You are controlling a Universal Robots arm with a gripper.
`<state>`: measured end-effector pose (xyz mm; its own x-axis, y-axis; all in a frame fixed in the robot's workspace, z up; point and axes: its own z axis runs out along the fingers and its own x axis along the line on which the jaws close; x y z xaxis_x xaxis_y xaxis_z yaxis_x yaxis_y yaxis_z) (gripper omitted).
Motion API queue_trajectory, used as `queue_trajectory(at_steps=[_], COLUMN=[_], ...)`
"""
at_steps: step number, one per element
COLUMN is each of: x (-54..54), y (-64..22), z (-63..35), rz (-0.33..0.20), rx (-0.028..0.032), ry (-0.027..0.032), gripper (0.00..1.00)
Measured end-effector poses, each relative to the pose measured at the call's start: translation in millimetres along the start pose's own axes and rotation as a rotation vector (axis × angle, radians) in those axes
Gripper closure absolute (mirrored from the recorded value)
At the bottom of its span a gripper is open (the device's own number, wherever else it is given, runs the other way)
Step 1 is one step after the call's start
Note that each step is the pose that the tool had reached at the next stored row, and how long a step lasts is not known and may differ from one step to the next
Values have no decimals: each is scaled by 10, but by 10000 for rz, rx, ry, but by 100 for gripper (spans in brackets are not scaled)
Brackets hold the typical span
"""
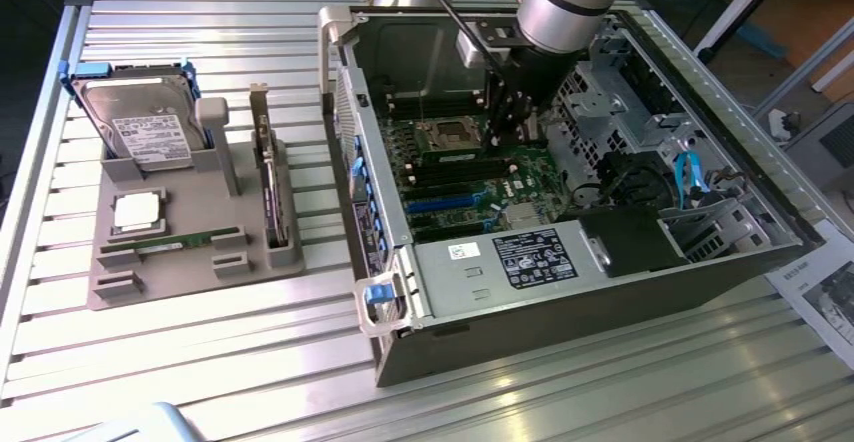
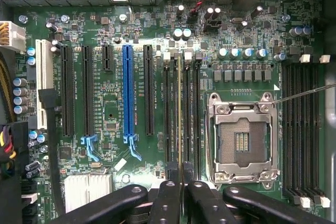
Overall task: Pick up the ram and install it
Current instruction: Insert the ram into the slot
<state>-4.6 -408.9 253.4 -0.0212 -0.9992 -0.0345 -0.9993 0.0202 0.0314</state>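
Item: the ram (image 2: pixel 180 119), a thin green board seen edge-on, in line with the memory slots (image 2: pixel 167 114) just beside the empty processor socket (image 2: pixel 241 141), inside the open computer case (image 1: pixel 561 252) on the table (image 1: pixel 200 362); whether it is seated I cannot tell. The fingers (image 2: pixel 167 198) are nearly pressed together, pinching it. Handling, by my judgement: light, stiff, brittle; hold it by the bare edges, never the chips or contacts.

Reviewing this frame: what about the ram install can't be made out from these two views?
Ram, wrist view: edge-on, faces and chips hidden.
How deep it sits: wrist view looks straight down; exterior view, the arm covers it.
Gripper, wrist view: body cut off by the picture edge.
Green strip in the tray, exterior view: too small to identify.
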Motion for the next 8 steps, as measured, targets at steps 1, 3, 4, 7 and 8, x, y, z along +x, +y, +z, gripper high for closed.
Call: queue_trajectory(at_steps=[1, 3, 4, 7, 8], x=[0, 0, 0, 10, 15], y=[0, 0, 0, 0, 0], z=[1, 2, 2, 3, 2], rz=[0, 0, 0, 1, 0], rx=[0, 1, 1, 1, 1], ry=[1, -2, -2, -4, -3], gripper=[88, 88, 88, 88, 88])
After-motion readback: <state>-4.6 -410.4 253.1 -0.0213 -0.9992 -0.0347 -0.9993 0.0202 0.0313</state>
